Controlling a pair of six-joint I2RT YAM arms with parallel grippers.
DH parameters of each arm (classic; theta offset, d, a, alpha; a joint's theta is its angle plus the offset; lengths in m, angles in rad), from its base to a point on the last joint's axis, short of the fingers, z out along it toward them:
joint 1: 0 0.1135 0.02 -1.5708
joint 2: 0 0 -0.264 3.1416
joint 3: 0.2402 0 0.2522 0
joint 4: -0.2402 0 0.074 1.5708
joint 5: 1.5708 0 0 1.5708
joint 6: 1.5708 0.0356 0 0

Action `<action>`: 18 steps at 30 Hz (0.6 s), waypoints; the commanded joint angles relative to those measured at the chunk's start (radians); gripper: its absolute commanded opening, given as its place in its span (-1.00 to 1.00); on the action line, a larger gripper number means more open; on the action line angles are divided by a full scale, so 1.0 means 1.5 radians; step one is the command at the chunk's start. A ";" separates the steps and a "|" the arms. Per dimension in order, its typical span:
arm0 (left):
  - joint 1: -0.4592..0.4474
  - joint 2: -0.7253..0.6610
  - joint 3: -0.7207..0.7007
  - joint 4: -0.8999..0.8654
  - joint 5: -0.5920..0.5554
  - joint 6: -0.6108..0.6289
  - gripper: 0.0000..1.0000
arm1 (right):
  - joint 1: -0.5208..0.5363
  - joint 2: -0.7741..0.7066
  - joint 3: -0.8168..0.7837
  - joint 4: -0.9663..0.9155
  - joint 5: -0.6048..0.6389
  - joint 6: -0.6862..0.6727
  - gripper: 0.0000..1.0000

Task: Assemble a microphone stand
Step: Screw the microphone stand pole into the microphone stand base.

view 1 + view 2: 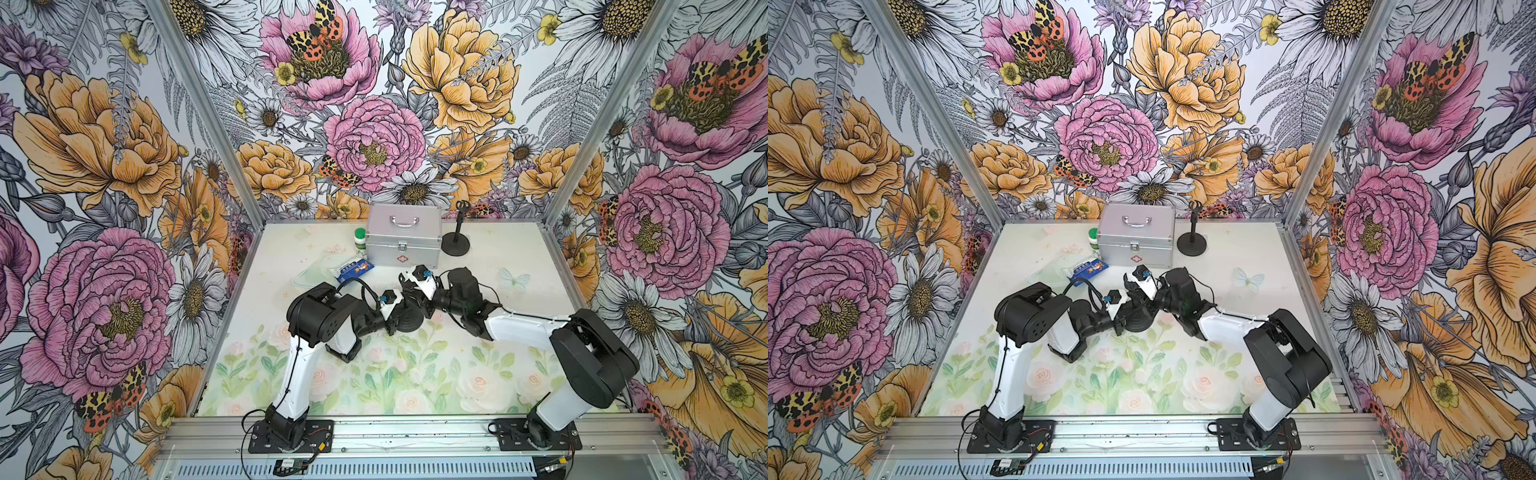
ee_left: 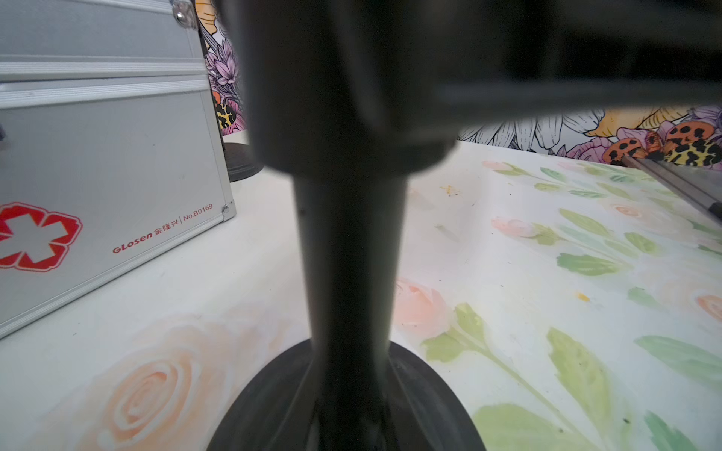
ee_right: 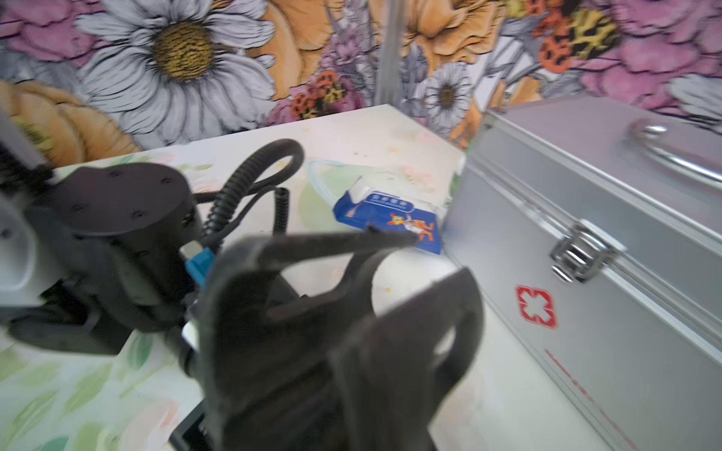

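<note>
Looking at both top views, you find the two arms folded low with elbows out, and their wrists meet just in front of the silver aluminium case with a red cross (image 1: pixel 402 243). The left gripper (image 1: pixel 394 323) comes in almost level. It is closed narrow on the thin black metal pole (image 2: pixel 347 254). This pole stands upright on its round black base (image 1: pixel 411 321) on the floral table (image 1: pixel 415 374), near the front of the case. The right gripper (image 1: pixel 409 293) reaches in from the opposite side, higher and nearer to the case.

Only the left wrist view shows you the pole itself, because from above the wrists cover it. Only the right wrist view shows the black forked plastic clip (image 3: pixel 297 312), close before the camera and blurred. The right jaws are hidden behind it, so you cannot tell if they are wide or narrow, but they most likely hold it.

A second small black stand (image 1: pixel 457 237), with a clip on top, is just beside the case, on the right arm's side. In the left wrist view the top of the pole is dark and cut off.
</note>
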 commanded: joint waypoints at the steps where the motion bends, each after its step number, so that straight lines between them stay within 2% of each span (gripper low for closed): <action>1: -0.013 0.048 -0.009 -0.038 0.002 -0.002 -0.58 | 0.053 0.080 -0.062 0.074 0.373 0.145 -1.00; 3: -0.013 0.047 -0.013 -0.037 0.003 -0.002 -0.57 | 0.056 0.097 -0.065 0.090 0.324 0.157 -1.00; 4: -0.014 0.051 -0.011 -0.038 0.004 -0.005 -0.57 | 0.053 0.103 -0.066 0.109 0.275 0.133 -0.94; 7: -0.015 0.054 -0.003 -0.037 0.012 -0.009 -0.58 | 0.047 0.073 -0.066 0.107 0.143 0.023 -0.58; 9: -0.014 0.046 -0.010 -0.037 0.005 -0.004 -0.58 | 0.039 0.033 -0.070 0.086 0.095 -0.050 -0.33; 10: -0.014 0.045 -0.013 -0.038 0.004 -0.001 -0.58 | 0.024 0.014 -0.067 0.070 0.039 -0.094 -0.21; 13: -0.014 0.047 -0.008 -0.037 0.007 -0.001 -0.57 | -0.054 -0.022 -0.019 -0.062 -0.191 -0.163 -0.07; 15: -0.014 0.040 -0.011 -0.038 0.005 0.000 -0.57 | -0.085 -0.019 0.042 -0.183 -0.263 -0.198 -0.05; 18: -0.014 0.042 -0.015 -0.037 0.005 0.003 -0.57 | -0.105 -0.004 0.108 -0.329 -0.330 -0.310 -0.05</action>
